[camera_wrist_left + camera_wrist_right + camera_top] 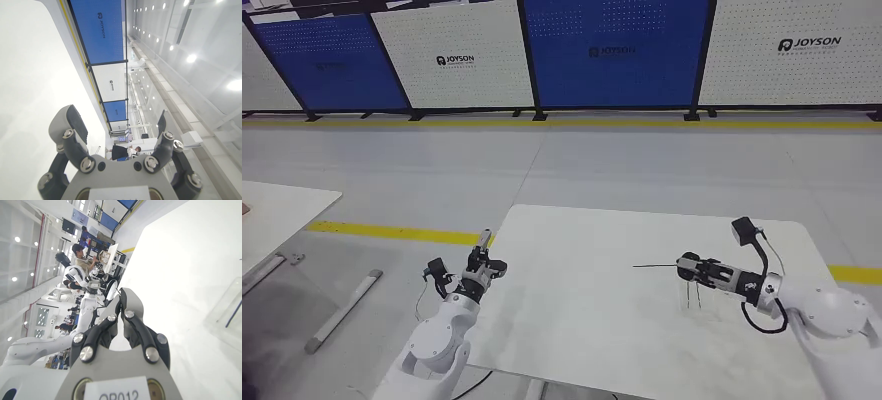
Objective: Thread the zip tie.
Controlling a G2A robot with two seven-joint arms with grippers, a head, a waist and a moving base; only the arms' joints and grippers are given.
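- Top view: a slim black plastic zip tie (654,266) juts level from the right claw (690,267) above the white rectangular surface (582,320). The left claw (484,263) sits at the opposite edge, well apart.
- Left wrist view: the left claw (119,121) is spread wide and holds nothing.
- Right wrist view: the right claw (120,294) is pinched closed on the tie's end. A clear plastic container (221,308) lies nearby on the surface, with a dark strip (231,317) inside.
- Progress, as judged: the tie is picked up, but threading has not begun — no loop is formed, and the tail is yet to enter the head.
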